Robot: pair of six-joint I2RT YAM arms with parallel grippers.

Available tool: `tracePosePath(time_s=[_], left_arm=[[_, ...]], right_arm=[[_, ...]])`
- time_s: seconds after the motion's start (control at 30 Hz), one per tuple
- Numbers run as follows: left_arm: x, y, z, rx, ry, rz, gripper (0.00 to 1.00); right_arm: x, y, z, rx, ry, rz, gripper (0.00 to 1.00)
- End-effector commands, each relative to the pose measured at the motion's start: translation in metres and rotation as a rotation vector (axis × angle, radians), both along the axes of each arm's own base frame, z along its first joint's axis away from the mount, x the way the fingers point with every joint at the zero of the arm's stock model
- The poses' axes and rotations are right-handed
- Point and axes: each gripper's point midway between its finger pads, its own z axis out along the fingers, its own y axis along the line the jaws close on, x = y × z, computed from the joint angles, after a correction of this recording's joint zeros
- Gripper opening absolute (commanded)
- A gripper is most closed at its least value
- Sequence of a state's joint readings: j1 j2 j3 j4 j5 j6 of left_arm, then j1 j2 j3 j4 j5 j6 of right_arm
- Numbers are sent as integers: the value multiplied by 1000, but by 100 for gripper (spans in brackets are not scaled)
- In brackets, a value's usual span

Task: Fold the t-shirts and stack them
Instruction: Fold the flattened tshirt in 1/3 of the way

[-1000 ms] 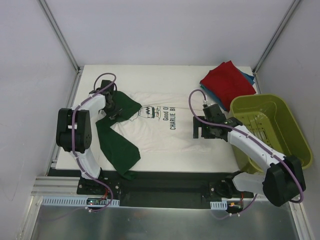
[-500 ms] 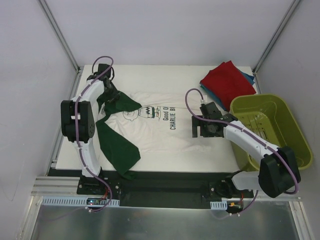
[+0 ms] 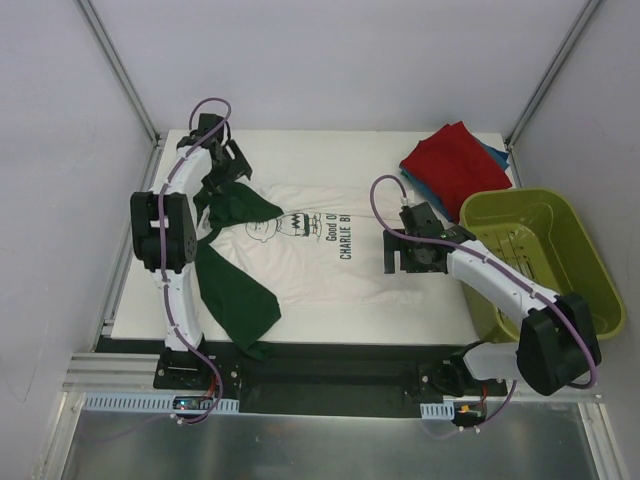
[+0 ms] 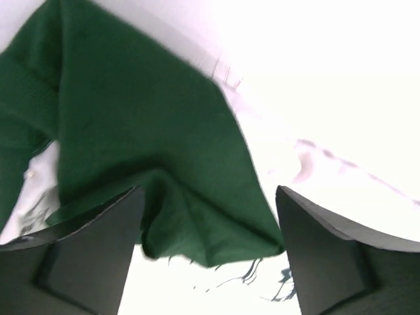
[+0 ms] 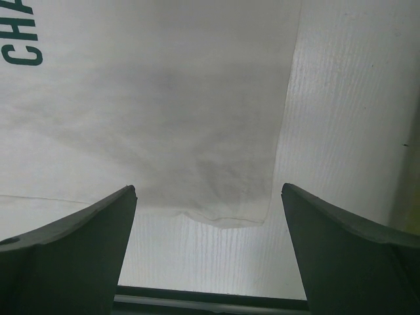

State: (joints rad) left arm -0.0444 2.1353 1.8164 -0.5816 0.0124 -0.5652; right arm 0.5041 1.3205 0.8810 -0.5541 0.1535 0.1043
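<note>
In the middle of the overhead view, a cream-white t-shirt point(image 3: 320, 262) lies spread flat on a white table point(image 3: 330, 148). Its collar points to the left of the frame and its hem to the right. The cloth looks soft and thin, with shallow wrinkles. Dark lettering point(image 3: 340, 235) beside a small cartoon face runs across the chest.

The shirt has two dark green sleeves. The upper sleeve point(image 3: 245, 208) is bunched and folded over near the collar. The lower sleeve point(image 3: 240, 298) stretches as a long flap downward and slightly to the right, reaching the table's near edge.

The left gripper point(image 3: 222, 170) is at the upper left, just above the bunched sleeve. In its wrist view the left gripper point(image 4: 209, 197) has its black fingers spread wide. The green cloth lies creased between and below them, with printed cartoon lines beside its edge, and is not pinched.

The right gripper point(image 3: 400, 255) hovers over the shirt's hem. In its wrist view its fingers are likewise spread apart, gripping nothing, above the curled hem edge and the finely ribbed tabletop.

At the upper right, a folded red t-shirt point(image 3: 455, 165) lies on a folded teal-blue t-shirt point(image 3: 497, 153), of which only the edges show. Just below them sits an olive-green plastic basket point(image 3: 600, 280), rectangular with rounded corners and a slotted floor.
</note>
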Motion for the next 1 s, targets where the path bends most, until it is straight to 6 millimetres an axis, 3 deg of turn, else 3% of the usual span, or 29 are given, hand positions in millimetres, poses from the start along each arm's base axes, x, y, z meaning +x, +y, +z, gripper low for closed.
tracePosePath(time_s=[0.0, 0.03, 0.07, 0.13, 0.17, 0.27, 0.5, 0.8, 0.97], left_arm=[[-39, 15, 56, 52, -59, 39, 89], [-50, 17, 73, 54, -90, 51, 90], [-68, 19, 57, 56, -43, 66, 91], [-86, 24, 62, 61, -49, 126, 94], [-100, 25, 47, 62, -7, 139, 94], [-108, 11, 37, -5, 18, 99, 88], [-102, 6, 0, -25, 95, 98, 50], [-71, -1, -27, -49, 139, 71, 50], [-61, -1, -22, -50, 116, 69, 44]], right_arm=[[4, -6, 17, -7, -62, -22, 97], [2, -7, 16, -10, -61, -23, 97], [2, -8, 15, -12, -61, -24, 97], [1, -7, 14, -6, -58, -21, 97], [1, -6, 13, -2, -58, -21, 97], [0, -7, 8, -14, -45, -29, 97], [0, -4, 4, 0, -35, -29, 97], [2, -8, 5, -23, -38, -38, 97], [3, -9, 4, -32, -39, -40, 97]])
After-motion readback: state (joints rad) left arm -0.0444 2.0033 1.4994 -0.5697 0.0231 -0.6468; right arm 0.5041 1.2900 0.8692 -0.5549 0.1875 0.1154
